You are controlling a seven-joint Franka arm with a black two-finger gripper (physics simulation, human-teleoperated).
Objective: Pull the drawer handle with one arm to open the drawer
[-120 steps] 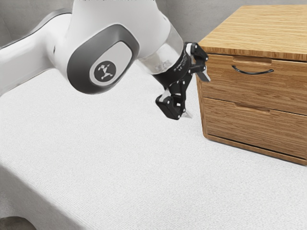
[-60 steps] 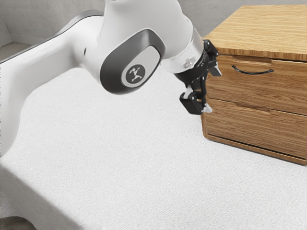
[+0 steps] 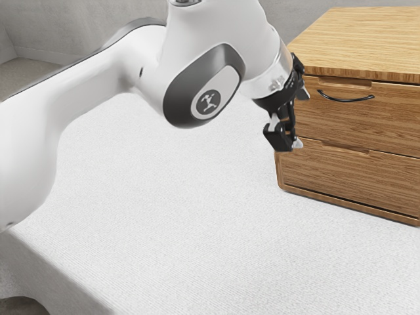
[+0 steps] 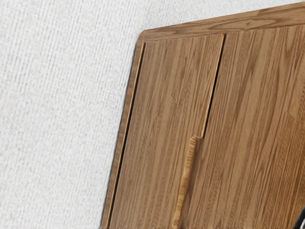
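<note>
ARM CLOSES ON DRAWER: A Franka arm's end effector hangs at the front corner of a wooden cabinet on a white tabletop. It is at the corner nearer the arm, level with the seam between the cabinet's upper drawer and lower drawer. Seen edge-on against the wood, it cannot be judged spread or pressed together, and nothing is seen in it.

The handle, a thin dark bowed bar, sits high on the upper drawer just under a shallow recess, near the middle of the cabinet's front. It lies higher than the end effector and further along the cabinet's front, apart from it and untouched. The upper drawer sits flush with the cabinet's front, not yet pulled.

The wrist camera looks onto the cabinet's grained front and the seam between its drawers, with tabletop beside the cabinet's edge. A dark sliver at that picture's border may be the handle's end, though too little shows to be sure.

The bar looks rigid and probably smooth, so it should not give but could slip. The likeliest hold is at the middle of the bow, where it stands furthest off the cabinet. The drawer looks solid, so a steady pull square to the cabinet's front seems wise.
</note>
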